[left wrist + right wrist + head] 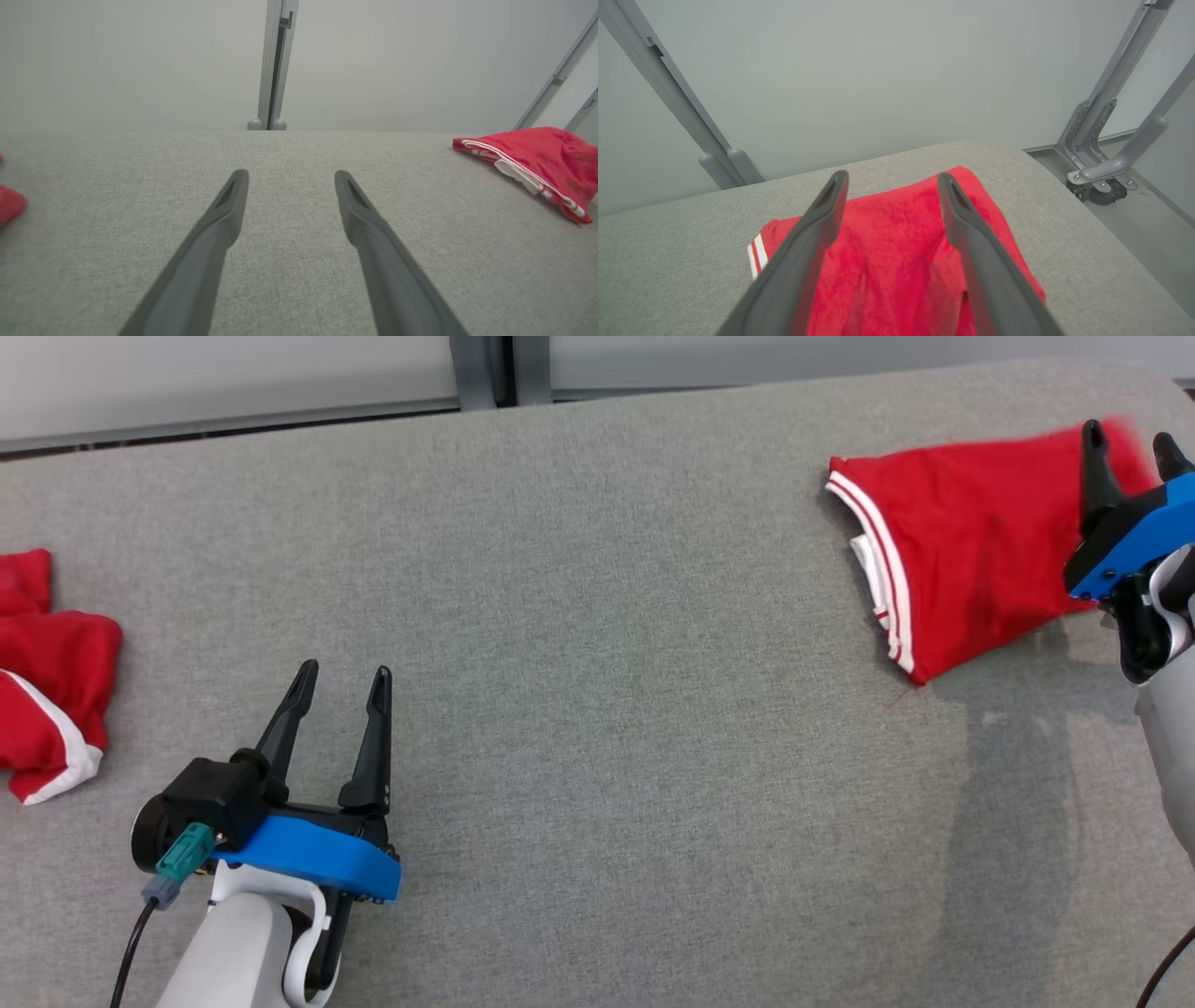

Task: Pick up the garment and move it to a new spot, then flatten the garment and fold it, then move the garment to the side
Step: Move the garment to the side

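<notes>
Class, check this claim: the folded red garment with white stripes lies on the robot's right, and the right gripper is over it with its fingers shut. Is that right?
No. The right gripper is open: the right wrist view shows its fingers spread apart over the red garment. The rest stands.

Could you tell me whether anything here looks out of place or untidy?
Two small things. The folded red garment lies askew near the right end of the grey surface, with a white bit of lining poking out past its striped hem. A second red garment sits crumpled at the left edge.
</notes>
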